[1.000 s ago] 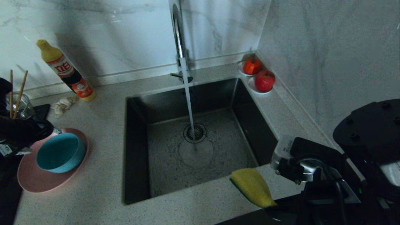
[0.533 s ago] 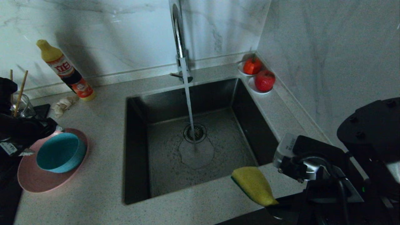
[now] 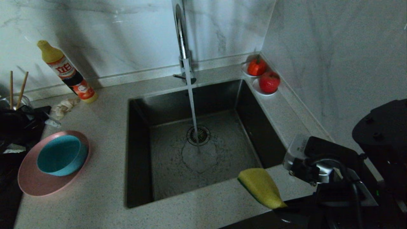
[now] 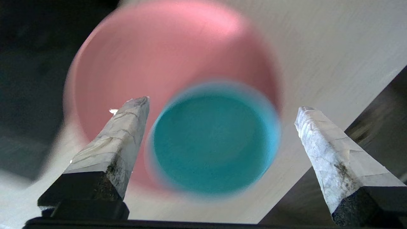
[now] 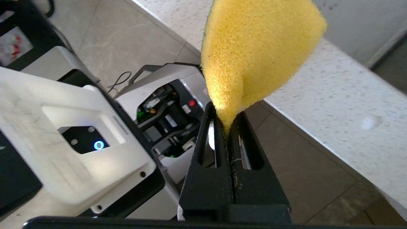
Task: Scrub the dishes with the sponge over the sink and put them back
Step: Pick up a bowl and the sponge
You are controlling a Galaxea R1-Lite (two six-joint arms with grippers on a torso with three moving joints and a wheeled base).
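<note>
The teal bowl point(image 3: 60, 155) sits inside the pink plate point(image 3: 30, 183) on the counter left of the sink point(image 3: 140, 159). Two chopsticks point(image 3: 21, 89) stand in a glass cup point(image 3: 14, 102) behind them. My left gripper point(image 3: 47, 122) hovers just behind the plate, open and empty. In the left wrist view its gripper point(image 4: 222, 105) spans the bowl point(image 4: 213, 143) and plate point(image 4: 152, 57) below. My right gripper point(image 5: 227, 119) is shut on the yellow sponge point(image 5: 257, 51). It holds the sponge point(image 3: 262, 187) over the counter at the sink's front right corner.
Water runs from the chrome faucet point(image 3: 182, 41) onto the drain point(image 3: 198, 135). A detergent bottle point(image 3: 66, 73) and a paper wad point(image 3: 63, 106) lie at the back left. Two red fruits point(image 3: 268, 82) sit on saucers in the back right corner by the wall.
My left gripper has pulled back from the bowl's rim toward the cup and opened a little wider. The bowl stays on the plate. The right arm has barely shifted.
</note>
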